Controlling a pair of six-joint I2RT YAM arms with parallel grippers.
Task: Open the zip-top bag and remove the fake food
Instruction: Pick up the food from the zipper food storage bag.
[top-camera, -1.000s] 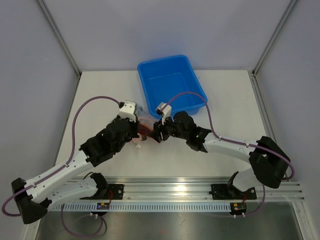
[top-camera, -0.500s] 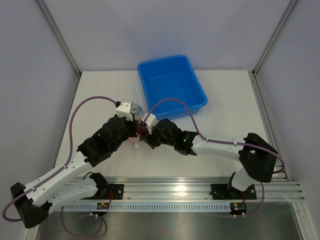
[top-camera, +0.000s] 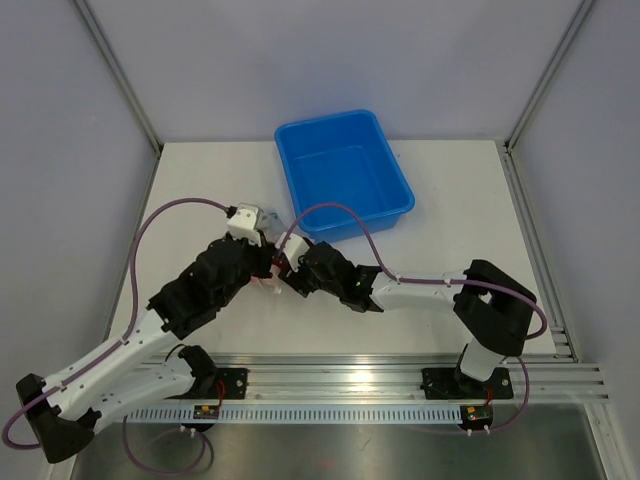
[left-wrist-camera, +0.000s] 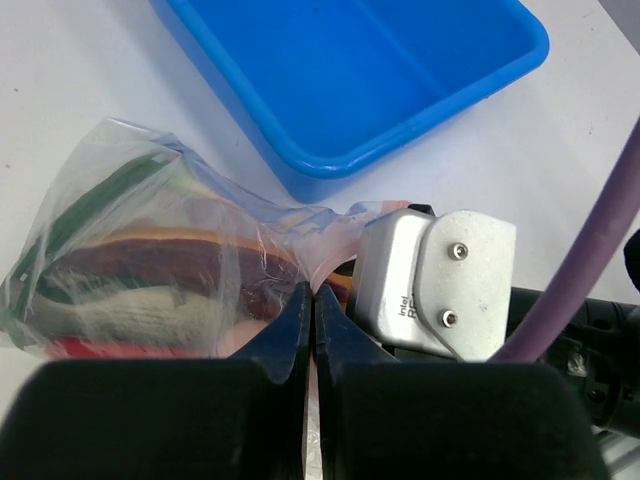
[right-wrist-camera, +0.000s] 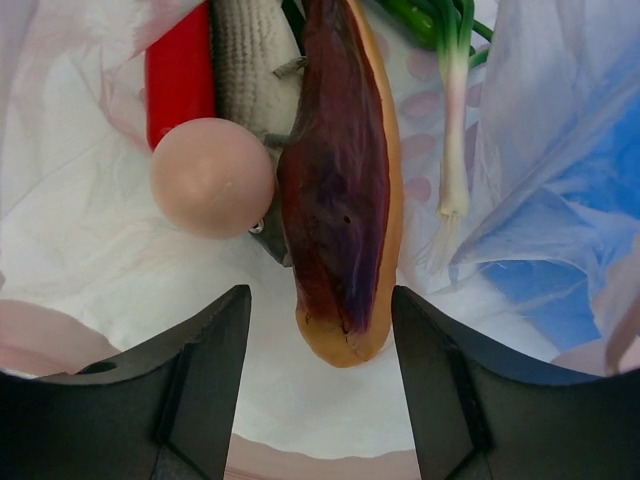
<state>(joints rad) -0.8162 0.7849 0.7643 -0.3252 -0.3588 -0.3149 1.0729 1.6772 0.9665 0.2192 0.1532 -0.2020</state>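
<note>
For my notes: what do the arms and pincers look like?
The left arm and right arm have white links and bulky black joints, each trailed by a purple cable. The left pincer and right pincer have black fingers. A silver-white camera block carries Intel lettering.

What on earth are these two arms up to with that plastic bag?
The left gripper is pinched shut on the edge of the clear zip-top bag. The right gripper, jaws open, is at the bag's mouth, facing the fake food inside: pink egg, grey fish, red chilli, green onion. No toy lies in the blue tub behind.
</note>
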